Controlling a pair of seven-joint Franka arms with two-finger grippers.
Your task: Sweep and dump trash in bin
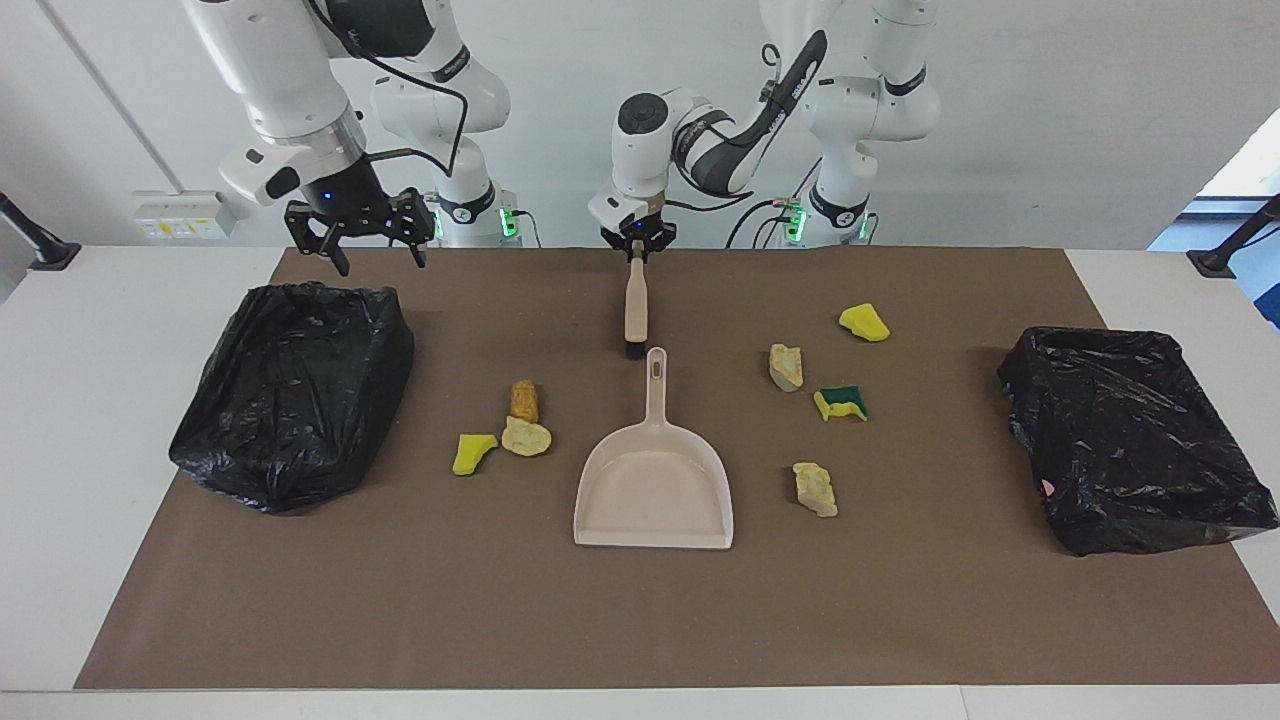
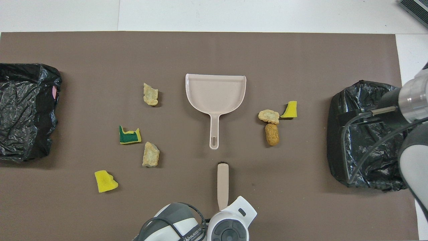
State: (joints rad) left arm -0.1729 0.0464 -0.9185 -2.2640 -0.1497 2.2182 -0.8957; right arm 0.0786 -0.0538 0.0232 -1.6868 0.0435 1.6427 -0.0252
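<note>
Plainly, the main risk lies in the spread of the trash: it sits in two clusters on either side of the dustpan (image 1: 653, 490), so a careless stroke of the brush (image 1: 635, 312) could flick light foam bits off the brown mat (image 1: 900, 620) instead of into the pan. Toward the right arm's end lie a yellow scrap (image 1: 472, 452), a pale foam chunk (image 1: 526, 437) and an orange-brown lump (image 1: 524, 400), the chunk and the lump touching, the yellow bit just beside them. Toward the left arm's end lie a yellow wedge (image 1: 864, 322), a beige chunk (image 1: 786, 366), a green-backed sponge bit (image 1: 842, 403) and another beige chunk (image 1: 815, 488), all apart from one another. The pan lies loose on the bench with nobody holding it, so it may slide when pieces are pushed against it, and crumbly foam may break up or roll past its lip. The brush is gripped on its handle near the head, which I judge a weak hold for sideways force; it could twist in the grip. The left tool (image 1: 637, 246) is clamped on that part of the handle, the bristles down near the mat and just short of the pan's handle. The right tool (image 1: 371, 240) hangs with its fingers spread apart and empty, over the edge of the black-lined bin (image 1: 290, 390) at its end of the bench; a second bin (image 1: 1130, 440) stands at the left arm's end.
</note>
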